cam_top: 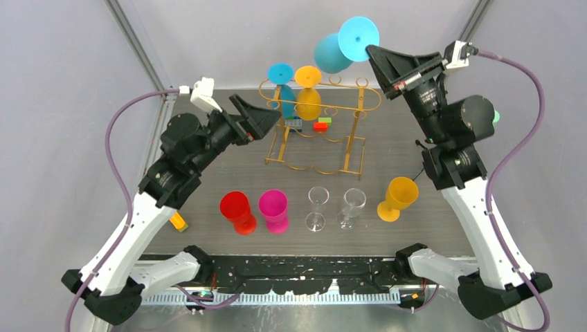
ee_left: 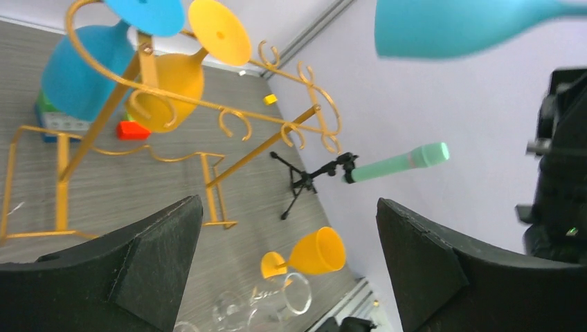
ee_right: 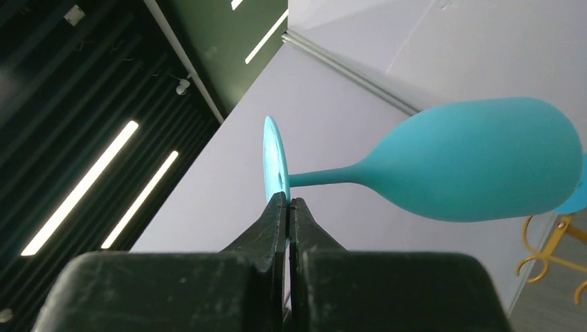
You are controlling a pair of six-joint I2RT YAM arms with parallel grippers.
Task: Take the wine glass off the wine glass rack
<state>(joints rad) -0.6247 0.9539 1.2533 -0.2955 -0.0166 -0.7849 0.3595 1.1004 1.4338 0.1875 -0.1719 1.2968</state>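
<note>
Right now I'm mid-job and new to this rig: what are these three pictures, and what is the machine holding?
These are two robot arms bolted at the near edge of a table. The wide picture looks down from above and behind them; the other two come from cameras on the left and right wrists. The right gripper is shut on the foot of a teal wine glass, held sideways in the air, clear of the gold wire rack. A blue glass and a yellow glass hang upside down on the rack. The left gripper is open and empty beside the rack. In front stand a red glass, a pink glass, two clear glasses and a second yellow glass.
</note>
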